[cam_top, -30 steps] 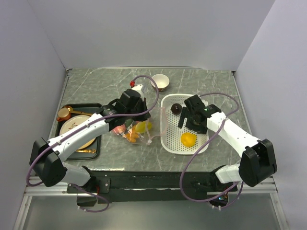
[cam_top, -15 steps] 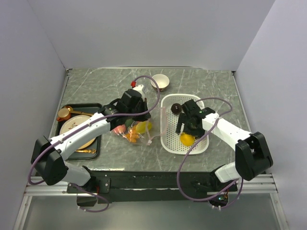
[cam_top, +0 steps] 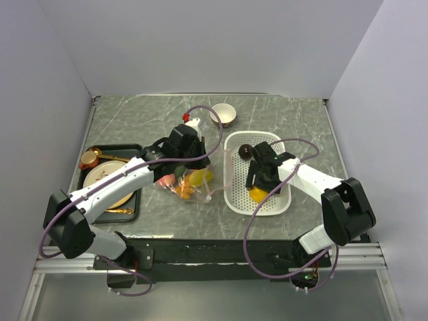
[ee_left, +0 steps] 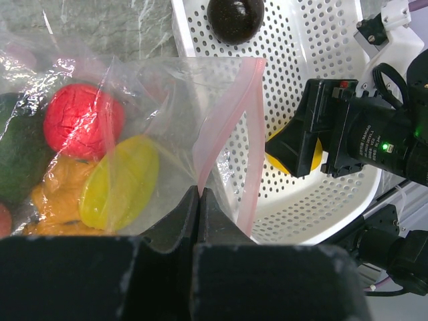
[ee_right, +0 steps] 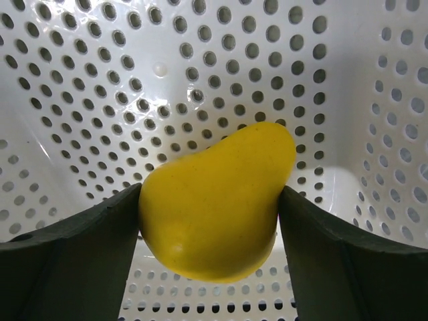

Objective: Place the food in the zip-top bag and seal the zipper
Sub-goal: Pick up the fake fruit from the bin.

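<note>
1. Yellow pear [ee_right: 217,204]: lies in the basket [ee_right: 100,80]. It looks smooth, light and hard, so likely slippery; best taken across the belly.
2. Right gripper [ee_right: 210,200]: jaws pressed on both flanks of the pear.
3. Left gripper [ee_left: 200,196]: clamped on the bag [ee_left: 167,100] rim beside the zipper [ee_left: 251,134].
4. Bag: limp thin film holding red, yellow and orange pieces, just left of the basket.
5. Dark piece [ee_left: 235,19]: at the basket's far end.
6. Table [cam_top: 134,120]: flat, grey, stone-look, with the walls well apart.

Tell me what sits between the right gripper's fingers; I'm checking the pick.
A yellow, pear-shaped food piece in the white basket, a finger against each side; the right wrist view shows it.
</note>
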Controlling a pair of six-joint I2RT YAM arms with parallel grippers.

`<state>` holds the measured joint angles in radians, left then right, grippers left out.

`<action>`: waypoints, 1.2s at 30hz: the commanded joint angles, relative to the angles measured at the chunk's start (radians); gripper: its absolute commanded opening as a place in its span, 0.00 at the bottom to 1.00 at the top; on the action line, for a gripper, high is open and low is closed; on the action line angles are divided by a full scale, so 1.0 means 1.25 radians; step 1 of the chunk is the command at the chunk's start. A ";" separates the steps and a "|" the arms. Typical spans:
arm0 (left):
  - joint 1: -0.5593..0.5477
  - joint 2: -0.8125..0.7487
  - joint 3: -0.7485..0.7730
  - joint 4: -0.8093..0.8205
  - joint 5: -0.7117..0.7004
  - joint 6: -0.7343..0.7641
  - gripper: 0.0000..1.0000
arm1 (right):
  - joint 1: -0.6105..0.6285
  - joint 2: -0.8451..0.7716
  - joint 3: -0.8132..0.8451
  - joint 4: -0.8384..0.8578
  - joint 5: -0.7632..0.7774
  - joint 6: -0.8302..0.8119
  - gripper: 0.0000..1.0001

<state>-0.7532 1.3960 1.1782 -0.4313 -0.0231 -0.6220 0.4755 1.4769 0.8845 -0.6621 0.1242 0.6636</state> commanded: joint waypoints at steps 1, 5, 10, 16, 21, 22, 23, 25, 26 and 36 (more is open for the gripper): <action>0.002 -0.009 0.015 0.015 0.003 0.001 0.01 | 0.006 0.008 -0.007 0.034 0.014 -0.001 0.65; 0.002 -0.010 0.018 0.011 -0.001 0.004 0.01 | 0.006 0.011 -0.001 0.035 0.004 -0.006 0.42; 0.002 -0.012 0.013 0.014 0.000 0.001 0.01 | 0.006 -0.021 0.010 0.033 0.000 -0.009 0.29; 0.002 -0.012 0.009 0.020 0.009 -0.003 0.01 | 0.011 -0.088 0.078 -0.004 0.034 -0.018 0.28; 0.002 -0.011 0.015 0.020 0.004 -0.002 0.01 | 0.011 -0.164 0.126 0.019 -0.026 -0.011 0.28; 0.002 -0.011 0.015 0.020 0.005 -0.003 0.01 | 0.013 -0.175 0.128 0.029 -0.040 -0.007 0.28; 0.004 -0.010 0.017 0.021 0.010 -0.003 0.01 | 0.016 -0.186 0.131 0.037 -0.071 -0.003 0.28; 0.002 -0.006 0.017 0.025 0.012 -0.007 0.01 | 0.029 -0.219 0.132 0.067 -0.088 0.009 0.28; 0.004 -0.005 0.015 0.031 0.012 -0.009 0.01 | 0.036 -0.229 0.133 0.079 -0.098 0.013 0.28; 0.002 0.058 0.076 0.050 0.022 -0.004 0.01 | 0.090 -0.266 0.166 0.115 -0.174 -0.018 0.27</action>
<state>-0.7521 1.4639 1.2255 -0.4191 -0.0196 -0.6247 0.5678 1.1557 1.0176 -0.5610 -0.0399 0.6800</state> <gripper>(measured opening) 0.023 0.829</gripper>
